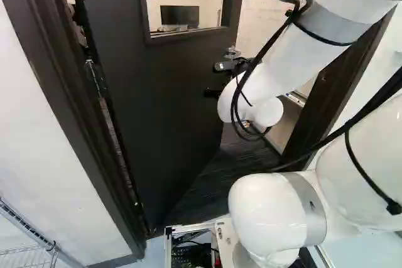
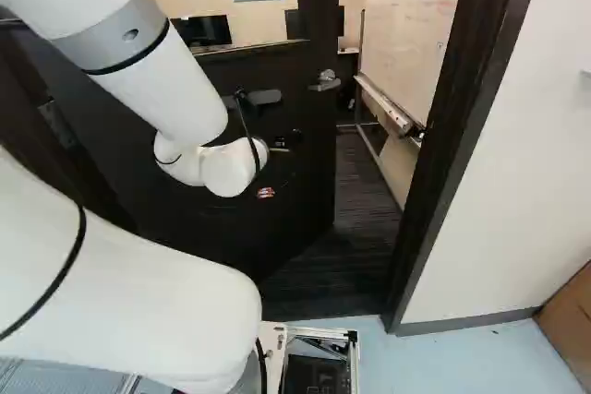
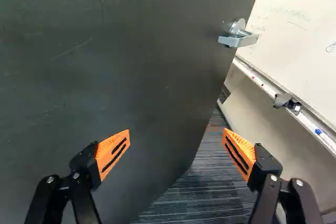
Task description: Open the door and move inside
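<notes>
Caution: with the black, orange-padded two-finger gripper [image 3: 177,131] spread wide before the flat, dark door [image 3: 105,66] standing ajar in its dark brown frame [image 2: 453,126], driving the silver-railed base [image 2: 354,357] forward may jam it (clearance appears limited) if the door swings back unsupported.

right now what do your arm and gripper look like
The arm is glossy white with rounded joints, grey bands and loose black cables. The gripper is black, with two fingers and tapered orange pads marked by dark slots.
</notes>
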Available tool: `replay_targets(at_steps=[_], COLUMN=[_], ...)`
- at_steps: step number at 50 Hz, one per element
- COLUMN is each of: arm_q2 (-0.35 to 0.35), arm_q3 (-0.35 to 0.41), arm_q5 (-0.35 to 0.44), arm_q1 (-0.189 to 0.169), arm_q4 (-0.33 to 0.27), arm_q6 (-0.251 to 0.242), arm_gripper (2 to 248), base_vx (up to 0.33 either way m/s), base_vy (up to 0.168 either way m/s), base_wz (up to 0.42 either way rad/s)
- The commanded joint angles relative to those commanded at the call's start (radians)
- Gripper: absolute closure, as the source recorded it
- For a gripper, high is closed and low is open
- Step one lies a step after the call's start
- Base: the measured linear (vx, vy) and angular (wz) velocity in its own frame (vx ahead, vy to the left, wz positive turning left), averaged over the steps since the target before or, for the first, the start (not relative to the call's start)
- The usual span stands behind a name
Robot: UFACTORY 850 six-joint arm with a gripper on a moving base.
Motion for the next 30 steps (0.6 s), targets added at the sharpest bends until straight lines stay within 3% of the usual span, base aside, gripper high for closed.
replay_targets(at_steps=[30], arm_q2=[-0.013], arm_q3=[-0.011], arm_q5=[0.0], arm_q1=[0.011], arm_q4=[0.0], arm_q6=[0.0], arm_gripper=[3], base_vx=[0.035], base_vy=[0.022], base_wz=[-0.005])
